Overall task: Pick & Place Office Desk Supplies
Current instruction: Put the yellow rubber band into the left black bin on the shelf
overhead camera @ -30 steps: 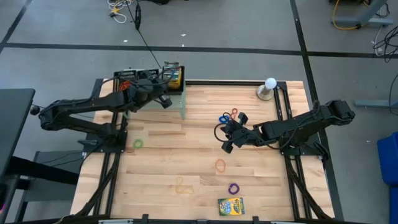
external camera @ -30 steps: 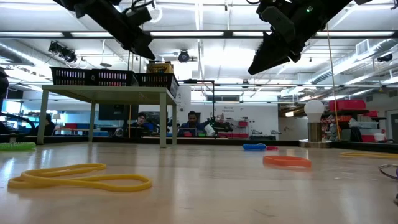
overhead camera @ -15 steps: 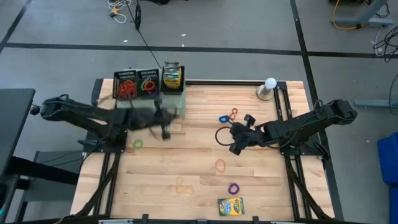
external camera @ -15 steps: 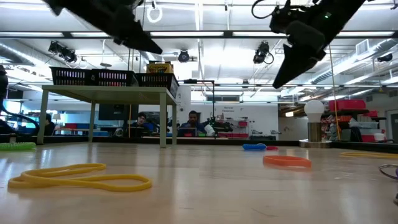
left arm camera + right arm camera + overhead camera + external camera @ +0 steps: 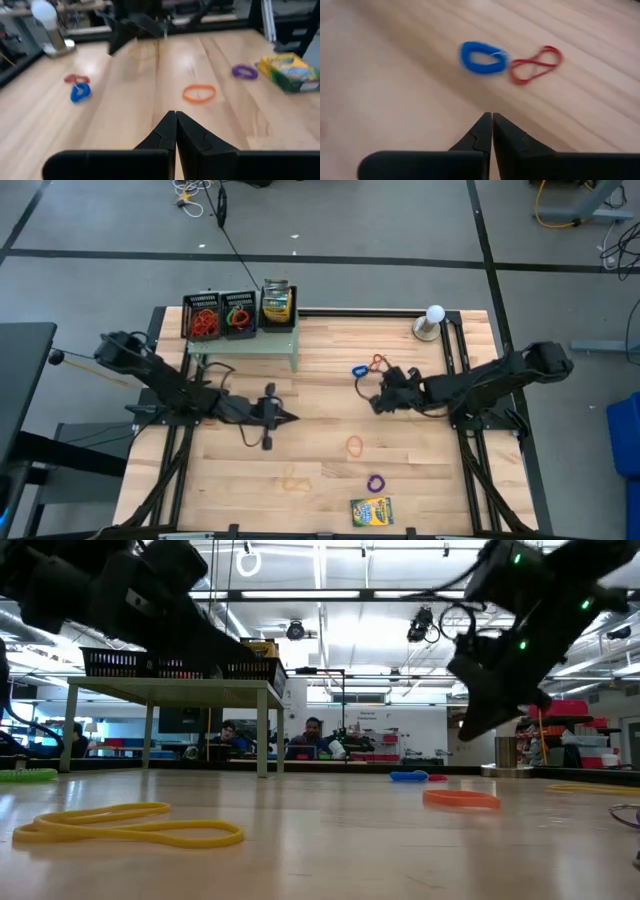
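My left gripper (image 5: 290,417) hovers shut over the middle of the table, touching nothing. Beyond its fingers lie an orange band (image 5: 199,93), a purple band (image 5: 244,72) and a crayon box (image 5: 289,71), all flat on the wood. My right gripper (image 5: 378,402) is shut too and hangs low over the table, just short of a blue band (image 5: 482,56) and a red band (image 5: 535,65) that lie flat side by side. A yellow band (image 5: 130,825) lies near the front edge. Two black mesh trays (image 5: 205,315) (image 5: 238,313) holding bands and another crayon box (image 5: 277,305) sit on the pale green stand (image 5: 245,342).
A white globe on a grey base (image 5: 432,320) stands at the far right corner. A green band (image 5: 25,775) lies at the left. The stand fills the far left part of the table. Bare wood stretches between the two grippers and along the near left side.
My left gripper has swung away from the trays on the stand, toward the near edge and the right, and dropped low over the middle of the table, tipping up toward level. My right gripper has sunk toward the blue and red bands and rolled. Both stayed shut.
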Controlling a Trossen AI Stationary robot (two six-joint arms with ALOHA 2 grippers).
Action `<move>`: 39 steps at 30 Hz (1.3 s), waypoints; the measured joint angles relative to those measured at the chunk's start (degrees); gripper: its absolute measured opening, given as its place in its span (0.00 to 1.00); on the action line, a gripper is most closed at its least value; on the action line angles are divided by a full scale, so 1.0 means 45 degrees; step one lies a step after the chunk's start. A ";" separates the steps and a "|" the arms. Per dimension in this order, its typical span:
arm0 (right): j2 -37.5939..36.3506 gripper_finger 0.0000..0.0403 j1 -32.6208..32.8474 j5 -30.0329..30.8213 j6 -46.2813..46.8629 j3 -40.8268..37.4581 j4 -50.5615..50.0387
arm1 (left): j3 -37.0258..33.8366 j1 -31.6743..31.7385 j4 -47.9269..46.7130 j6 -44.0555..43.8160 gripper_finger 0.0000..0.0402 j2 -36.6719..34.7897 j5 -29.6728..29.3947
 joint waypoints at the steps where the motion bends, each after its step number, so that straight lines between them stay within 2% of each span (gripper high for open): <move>1: 0.0004 0.06 -0.0331 0.0000 0.0110 -0.0243 0.0285 | 0.0110 -0.0002 0.0003 -0.0098 0.02 0.0348 0.0006; 7: 0.0004 0.20 -0.1977 0.0009 0.0413 -0.1199 0.1924 | 0.0320 -0.0208 0.2209 -0.0273 0.02 0.2483 -0.0391; 10: 0.0055 0.28 -0.2600 0.0014 0.0327 -0.1556 0.2841 | 0.0341 -0.0289 0.3432 -0.0232 0.02 0.3198 -0.0376; 13: 0.0291 0.33 -0.3095 0.0007 -0.0032 -0.1861 0.3981 | 0.0340 -0.0333 0.3748 -0.0146 0.03 0.3597 -0.0387; 22: 0.1585 0.36 -0.3852 -0.0224 -0.0118 -0.1973 0.5324 | 0.0349 -0.0332 0.3640 -0.0113 0.03 0.3752 -0.0386; 26: 0.1708 0.36 -0.3860 -0.0840 -0.0605 -0.1976 0.4838 | 0.0349 -0.0332 0.3625 -0.0122 0.03 0.3752 -0.0306; 31: 0.0701 0.38 -0.3341 -0.2208 -0.1209 -0.1969 0.3054 | 0.0349 -0.0332 0.3547 -0.0137 0.03 0.3752 -0.0288; 34: -0.0273 0.41 -0.2551 -0.2976 -0.0816 -0.1969 0.1508 | 0.0349 -0.0332 0.3542 -0.0137 0.03 0.3752 -0.0284; 39: -0.1639 0.47 -0.0447 -0.3822 0.0902 -0.1959 -0.0525 | 0.0349 -0.0332 0.3491 -0.0142 0.03 0.3752 -0.0288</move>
